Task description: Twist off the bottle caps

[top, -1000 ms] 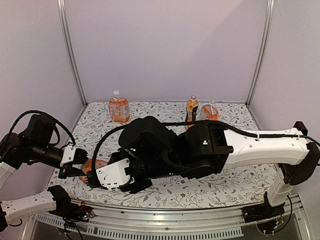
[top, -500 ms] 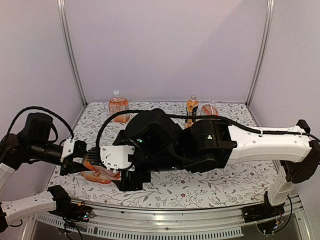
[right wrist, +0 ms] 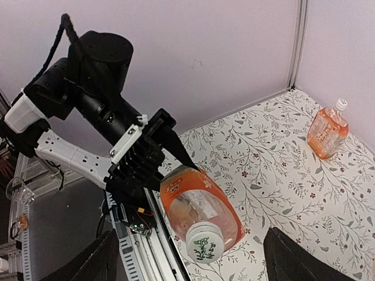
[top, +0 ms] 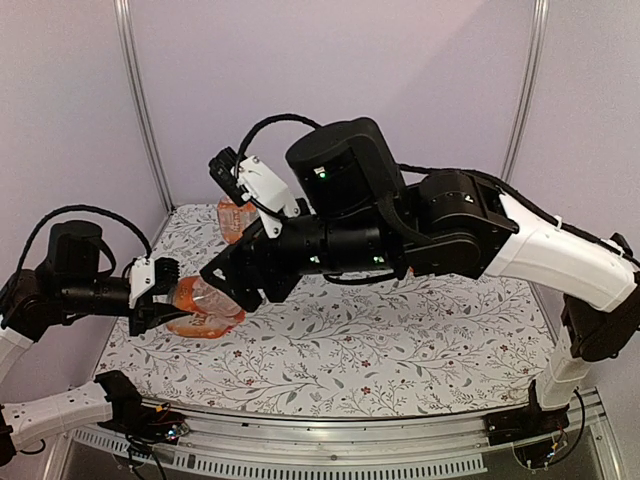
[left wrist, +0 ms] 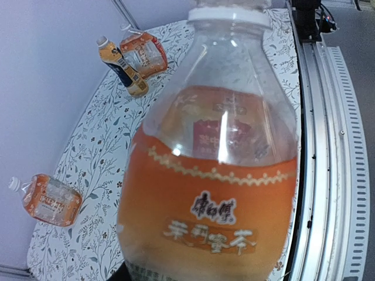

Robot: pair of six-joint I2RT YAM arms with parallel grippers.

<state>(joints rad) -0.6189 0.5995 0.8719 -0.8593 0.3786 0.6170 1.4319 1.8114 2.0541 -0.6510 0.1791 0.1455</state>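
Note:
My left gripper (top: 163,296) is shut on the base of a red-labelled orange-drink bottle (top: 203,307) and holds it tilted above the table's left front. That bottle fills the left wrist view (left wrist: 214,175), its white cap (left wrist: 229,10) at the top. In the right wrist view the cap (right wrist: 205,244) faces the camera, and my right gripper (right wrist: 196,254) is open, its fingers (right wrist: 108,257) wide apart on either side of the cap and clear of it. A second bottle (right wrist: 328,130) with a white cap (right wrist: 340,105) stands far off.
A dark-labelled bottle (left wrist: 121,65) and a red-labelled bottle (left wrist: 143,52) stand together at the back of the floral table (top: 420,340). Another red-labelled bottle (top: 236,214) stands at the back left. The metal rail (left wrist: 328,146) runs along the near edge.
My right arm has risen and turned its gripper at the cap end of the held bottle. My left gripper has lifted the bottle a little.

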